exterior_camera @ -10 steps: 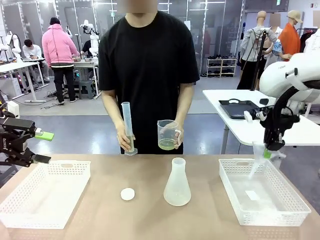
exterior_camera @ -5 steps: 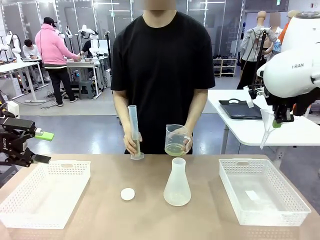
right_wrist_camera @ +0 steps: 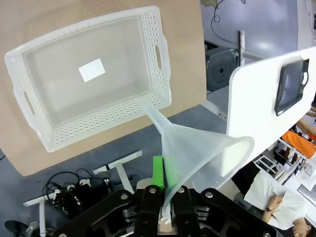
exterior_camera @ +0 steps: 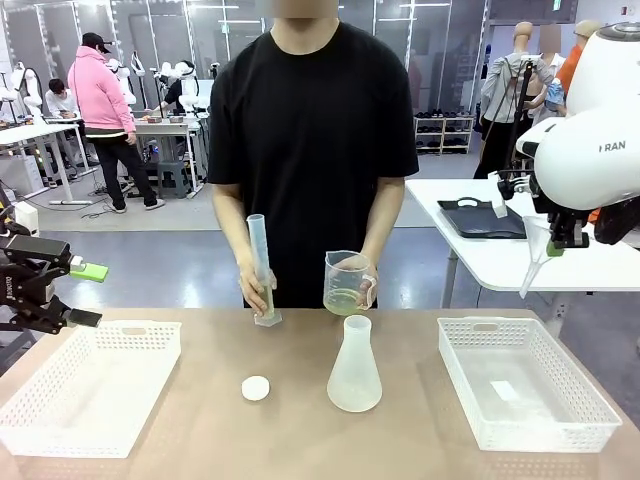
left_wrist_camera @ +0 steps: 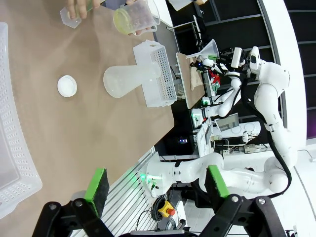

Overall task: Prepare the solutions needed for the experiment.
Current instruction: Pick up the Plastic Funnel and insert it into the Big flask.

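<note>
One clear funnel (exterior_camera: 535, 245), clamped in the right end effector (exterior_camera: 553, 246), has risen from the white basket (exterior_camera: 545, 437) below it; filling the conical flask (exterior_camera: 354, 372) can follow. Yellow solution (exterior_camera: 345, 298) waits in the person's beaker (exterior_camera: 347, 270), down to that end effector's left. Left end effector (exterior_camera: 88, 295): fingers (exterior_camera: 90, 271) apart, empty. Right wrist view adds the pinch on the funnel's wall.
</note>
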### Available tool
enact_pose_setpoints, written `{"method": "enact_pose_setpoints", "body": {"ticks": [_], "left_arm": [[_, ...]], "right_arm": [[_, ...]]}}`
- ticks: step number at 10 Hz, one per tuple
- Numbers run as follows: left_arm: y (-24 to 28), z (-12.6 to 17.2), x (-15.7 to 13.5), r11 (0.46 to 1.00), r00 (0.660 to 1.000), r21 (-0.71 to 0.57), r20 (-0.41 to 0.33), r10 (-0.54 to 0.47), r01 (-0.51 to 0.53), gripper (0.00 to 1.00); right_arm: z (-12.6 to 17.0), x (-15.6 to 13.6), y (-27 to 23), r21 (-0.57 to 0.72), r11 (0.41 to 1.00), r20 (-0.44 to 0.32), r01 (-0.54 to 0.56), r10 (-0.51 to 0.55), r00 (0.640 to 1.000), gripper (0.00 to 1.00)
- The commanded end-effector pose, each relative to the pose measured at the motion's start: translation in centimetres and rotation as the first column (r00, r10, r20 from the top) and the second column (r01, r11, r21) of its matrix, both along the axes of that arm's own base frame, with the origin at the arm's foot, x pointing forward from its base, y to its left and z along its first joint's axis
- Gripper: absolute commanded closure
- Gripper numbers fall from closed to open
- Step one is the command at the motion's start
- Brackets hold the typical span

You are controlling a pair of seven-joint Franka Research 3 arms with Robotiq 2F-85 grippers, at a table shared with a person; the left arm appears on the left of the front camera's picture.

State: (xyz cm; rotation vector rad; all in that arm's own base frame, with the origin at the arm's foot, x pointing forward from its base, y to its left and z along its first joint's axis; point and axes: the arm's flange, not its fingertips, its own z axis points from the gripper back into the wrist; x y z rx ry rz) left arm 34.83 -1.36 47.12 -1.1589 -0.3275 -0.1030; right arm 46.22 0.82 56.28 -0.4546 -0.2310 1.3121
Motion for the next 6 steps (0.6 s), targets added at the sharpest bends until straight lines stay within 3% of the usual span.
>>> {"method": "enact_pose_setpoints", "body": {"ticks": [1, 3, 4, 6], "left_arm": [[-0.2, 0.3, 0.1, 1.0, 1.0, -0.024, 0.001, 0.001, -0.001, 0.0], [-0.2, 0.3, 0.1, 1.0, 1.0, -0.024, 0.001, 0.001, -0.001, 0.0], [-0.2, 0.3, 0.1, 1.0, 1.0, -0.024, 0.001, 0.001, -0.001, 0.0], [-0.2, 0.3, 0.1, 1.0, 1.0, -0.024, 0.001, 0.001, -0.001, 0.0]], "right_arm": [[0.3, 0.4, -0.1, -0.012, 1.0, -0.008, -0.011, 0.011, 1.0, 0.99], [0.1, 0.1, 0.0, 0.002, 1.0, 0.0, -0.001, 0.001, 1.0, 0.97], [0.4, -0.2, 1.7, 0.009, 0.987, 0.036, -0.16, 0.16, 0.986, 0.97], [1.3, -1.7, 5.9, 0.001, 0.939, 0.088, -0.343, 0.342, 0.936, 0.97]]}}
